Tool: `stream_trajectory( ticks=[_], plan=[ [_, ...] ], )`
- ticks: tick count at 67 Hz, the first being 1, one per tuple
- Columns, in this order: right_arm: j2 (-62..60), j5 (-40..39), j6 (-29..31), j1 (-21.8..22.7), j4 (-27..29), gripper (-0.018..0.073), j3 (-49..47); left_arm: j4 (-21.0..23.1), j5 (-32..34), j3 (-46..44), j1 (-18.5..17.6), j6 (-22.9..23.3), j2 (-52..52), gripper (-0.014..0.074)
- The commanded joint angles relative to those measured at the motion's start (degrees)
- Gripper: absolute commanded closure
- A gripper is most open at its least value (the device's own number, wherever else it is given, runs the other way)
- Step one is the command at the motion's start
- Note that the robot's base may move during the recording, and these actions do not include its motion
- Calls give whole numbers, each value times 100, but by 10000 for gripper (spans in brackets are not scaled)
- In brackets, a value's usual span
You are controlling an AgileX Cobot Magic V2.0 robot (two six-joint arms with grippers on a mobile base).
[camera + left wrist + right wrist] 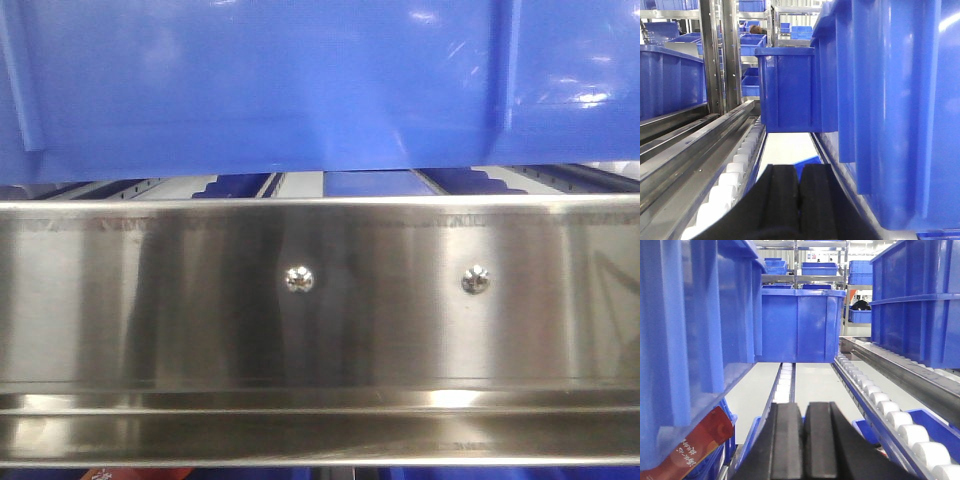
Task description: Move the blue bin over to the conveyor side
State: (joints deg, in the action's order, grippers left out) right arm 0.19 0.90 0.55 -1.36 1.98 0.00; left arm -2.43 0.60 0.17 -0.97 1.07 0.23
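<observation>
blue glossy plastic, moulded hard: the blue bin [300, 90] fills the top of the front view, its base sitting on the roller rack just above the shiny steel front rail [320, 300]. its walls look stiff and slick, so a flat squeeze on them would probably slide. the thin vertical ribs and the thick rim look like better purchase. its weight cannot be judged, since the inside is hidden. it is far too wide for one pair of jaws, so it likely wants both arms pressing in from opposite sides, kept even so it runs square on the rollers.

the left gripper [800, 200] is just beside the bin's left wall, fingers pressed together with nothing between them. the right gripper [804, 440] is just beside the opposite wall, likewise closed and empty. white rollers [880, 400] run ahead, another blue crate [800, 325] stands further along the rack, and a red packet [695, 440] shows below the bin's wall. the conveyor is not in view.
</observation>
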Motion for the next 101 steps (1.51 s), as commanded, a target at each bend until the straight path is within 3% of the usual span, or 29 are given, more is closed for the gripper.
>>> stream_trajectory(
  ticks=[1,62,83,91,101],
  plan=[
    [-19,-140,10,-1,-25,627,0,31,71,-17,-26,-1,-23,623],
    [-19,-144,10,-1,-25,627,0,31,186,-17,-26,-1,-23,623],
    [-19,-535,10,-1,-25,627,0,67,214,-17,-26,-1,-23,623],
    [-19,-268,10,-1,-25,627,-426,55,-213,-594,-26,-1,-23,623],
    [-19,667,10,-1,-25,627,-1531,-91,-1433,-1881,-38,-1,156,598]
  ],
)
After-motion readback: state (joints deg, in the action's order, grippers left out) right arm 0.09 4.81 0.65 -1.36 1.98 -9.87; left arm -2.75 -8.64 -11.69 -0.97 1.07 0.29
